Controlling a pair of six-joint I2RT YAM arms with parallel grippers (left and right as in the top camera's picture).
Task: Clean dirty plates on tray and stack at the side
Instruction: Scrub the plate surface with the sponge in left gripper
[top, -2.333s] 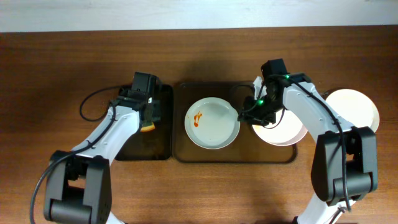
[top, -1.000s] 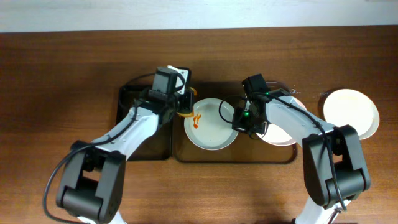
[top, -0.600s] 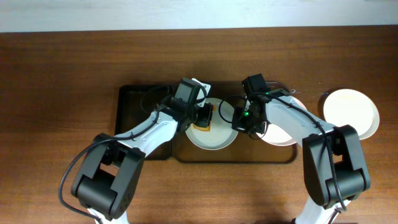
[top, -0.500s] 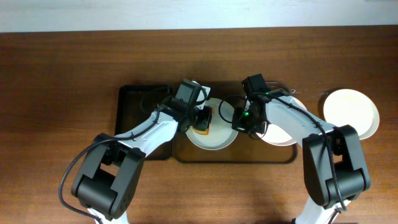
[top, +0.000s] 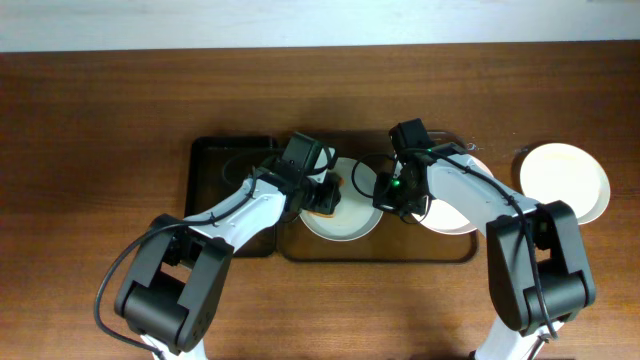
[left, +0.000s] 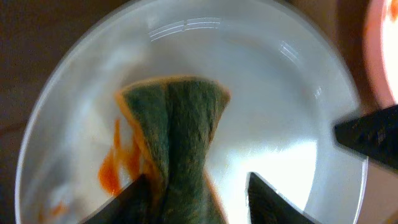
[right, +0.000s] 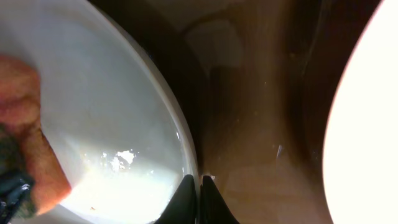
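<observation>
A white dirty plate (top: 352, 218) lies on the dark tray (top: 380, 250). My left gripper (top: 325, 196) is closing on a green and orange sponge (left: 177, 130) and presses it on the plate (left: 273, 99), beside an orange sauce smear (left: 111, 175). My right gripper (top: 386, 196) is shut on the plate's right rim (right: 189, 168); the sponge shows at the left of the right wrist view (right: 25, 118). A second plate (top: 455, 217) lies in the tray under the right arm. A clean plate (top: 566, 180) sits on the table at the right.
A black tray (top: 215, 205) stands to the left of the main tray, under the left arm. The second plate's bright edge (right: 367, 118) lies close to the right of my right fingers. Bare wooden table (top: 100, 120) surrounds the trays.
My left gripper carried the sponge from the left tray onto the dirty plate and has slid it slightly across the plate. My right gripper moved onto the rim and has stayed there.
</observation>
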